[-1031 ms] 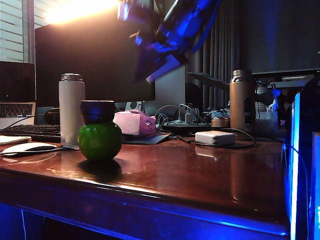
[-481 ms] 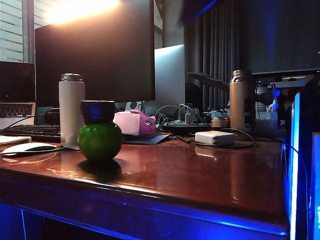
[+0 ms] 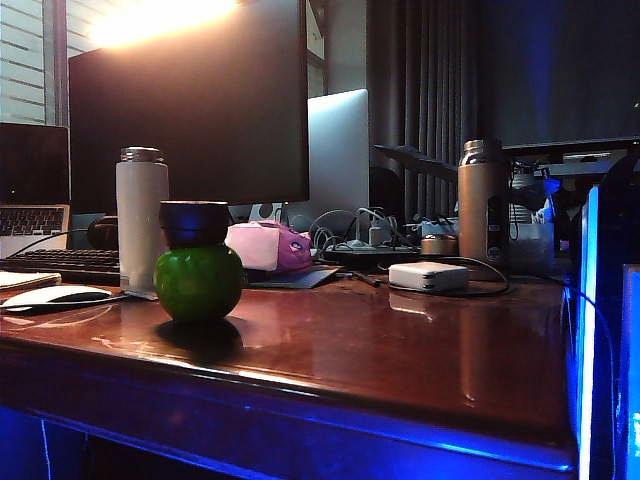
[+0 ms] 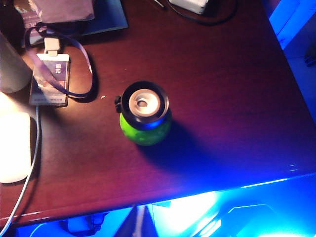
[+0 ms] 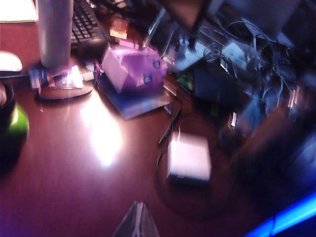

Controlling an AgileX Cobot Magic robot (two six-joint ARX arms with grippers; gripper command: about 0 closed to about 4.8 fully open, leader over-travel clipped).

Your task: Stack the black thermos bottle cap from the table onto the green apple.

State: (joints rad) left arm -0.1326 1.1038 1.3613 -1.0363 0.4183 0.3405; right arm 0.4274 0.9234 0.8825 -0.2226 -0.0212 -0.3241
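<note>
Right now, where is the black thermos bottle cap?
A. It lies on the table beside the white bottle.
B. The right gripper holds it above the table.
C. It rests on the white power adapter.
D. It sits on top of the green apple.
D: the black thermos bottle cap sits upright on the green apple, and the left wrist view shows no gripper touching it.

Left gripper (image 4: 139, 222): dark pointed fingertips, blue-lit. Right gripper (image 5: 136, 220): two flat grey fingertips pressed together, blurred.

We see a glossy wooden table (image 3: 400, 340), a shiny smooth green apple (image 3: 198, 284), a matt black cap (image 3: 194, 222) and a brushed-metal flask (image 3: 483, 200).
</note>
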